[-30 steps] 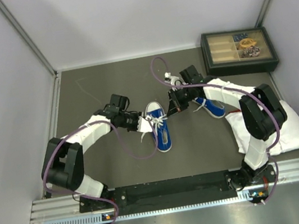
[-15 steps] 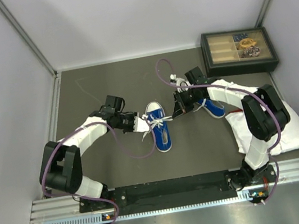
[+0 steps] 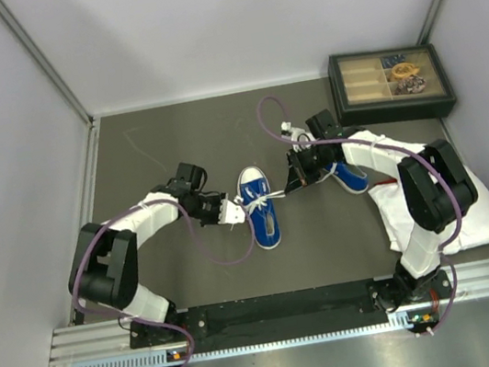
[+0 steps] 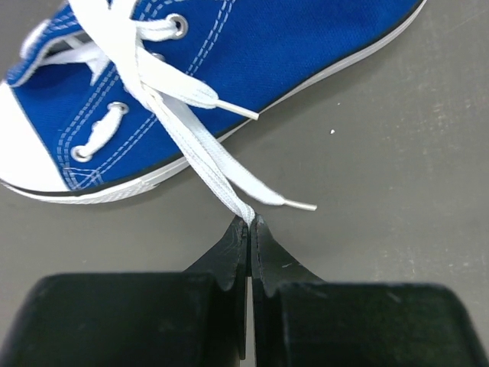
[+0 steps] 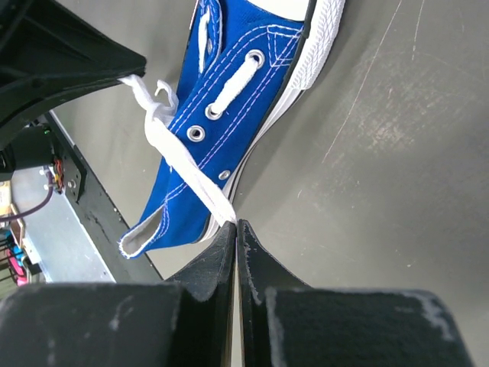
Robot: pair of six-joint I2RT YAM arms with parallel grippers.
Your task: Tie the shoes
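Left of the centre sneaker (image 3: 260,207), the left gripper (image 4: 250,222) sits low over the dark table (image 3: 174,148). Its jaws are pressed together on a flat white lace (image 4: 191,145) that runs taut from the sneaker's eyelets down to the fingertips. A tipped lace end (image 4: 302,204) lies loose just beside the pinch. The sneaker itself lies mid-table, its white toe cap pointing away from the arm bases, its opening toward them, and its laces crossed over the tongue. Right of the sneaker, the right gripper (image 5: 236,225) has its jaws closed on the other lace strand (image 5: 179,157), which stretches from the eyelets across the sneaker's side to the fingertips. The two strands lead out to opposite sides of the sneaker. Farther right of it, the second sneaker (image 3: 348,176) lies partly under the right arm, by the edge of a white cloth (image 3: 476,203). Beyond the sneaker and to its right sits a dark compartment box (image 3: 390,84) with small items in one corner.
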